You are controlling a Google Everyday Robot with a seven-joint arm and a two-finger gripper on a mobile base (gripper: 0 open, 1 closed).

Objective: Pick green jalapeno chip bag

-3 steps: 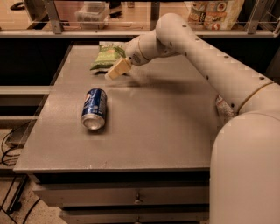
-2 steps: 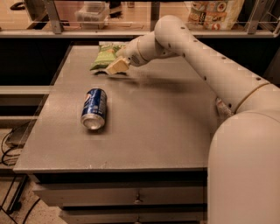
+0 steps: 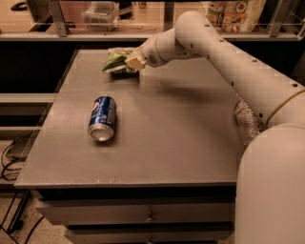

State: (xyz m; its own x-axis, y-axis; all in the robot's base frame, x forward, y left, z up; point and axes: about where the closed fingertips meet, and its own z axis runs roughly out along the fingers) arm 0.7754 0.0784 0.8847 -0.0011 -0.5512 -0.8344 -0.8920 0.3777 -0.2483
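Observation:
The green jalapeno chip bag (image 3: 114, 60) lies at the far left of the grey table (image 3: 181, 133), near its back edge. It is crinkly green with a pale band. My gripper (image 3: 134, 62) is at the end of the white arm that reaches in from the right. It sits right at the bag's right edge, touching or overlapping it. The arm's wrist hides the part of the bag behind it.
A blue soda can (image 3: 102, 118) lies on its side at the table's left middle. A clear plastic bottle (image 3: 248, 121) lies at the right edge, partly behind my arm. A large pale printed bag (image 3: 236, 9) and a clear container (image 3: 100, 12) stand on the shelf behind.
My gripper has hardly moved across the table, and is still at the bag's right edge. The can has not moved.

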